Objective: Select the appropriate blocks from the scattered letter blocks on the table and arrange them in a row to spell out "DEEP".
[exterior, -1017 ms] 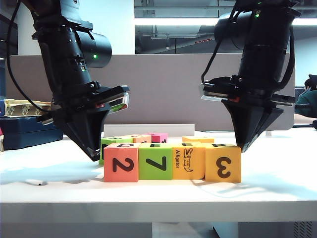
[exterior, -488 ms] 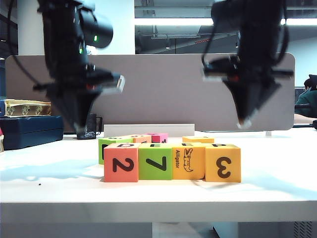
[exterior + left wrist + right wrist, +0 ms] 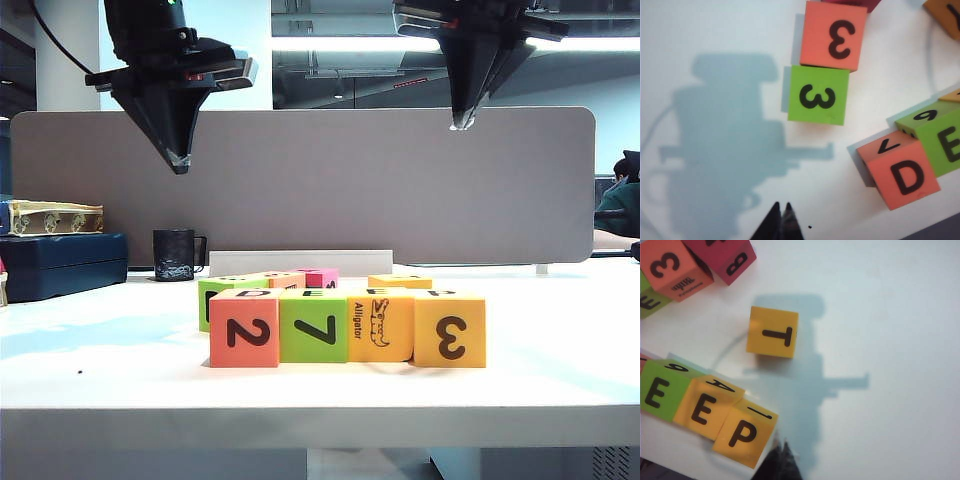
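Note:
Four blocks stand touching in a row near the table's front edge (image 3: 320, 425): salmon-red 2 (image 3: 244, 330), green 7 (image 3: 314, 327), orange alligator (image 3: 380, 325), orange 3 (image 3: 450, 328). Their tops read D (image 3: 905, 175), E (image 3: 657, 392), E (image 3: 705, 409), P (image 3: 742, 432). My left gripper (image 3: 178, 160) hangs shut and empty high above the table, left of the row; its tips (image 3: 781, 206) show over bare table. Equally high over the row's right end, my right gripper (image 3: 460, 122) is shut and empty, its tips (image 3: 780, 444) beside the P block.
Behind the row lie loose blocks: green 3 (image 3: 819, 96), salmon 3 (image 3: 832, 35), orange T (image 3: 772, 332), pink B (image 3: 722, 257). A black mug (image 3: 174, 255) and a dark blue box (image 3: 60, 262) stand at the back left, before a grey partition (image 3: 400, 180).
Both grippers have risen from table level at either end of the row to high above it. The four blocks have stayed in place.

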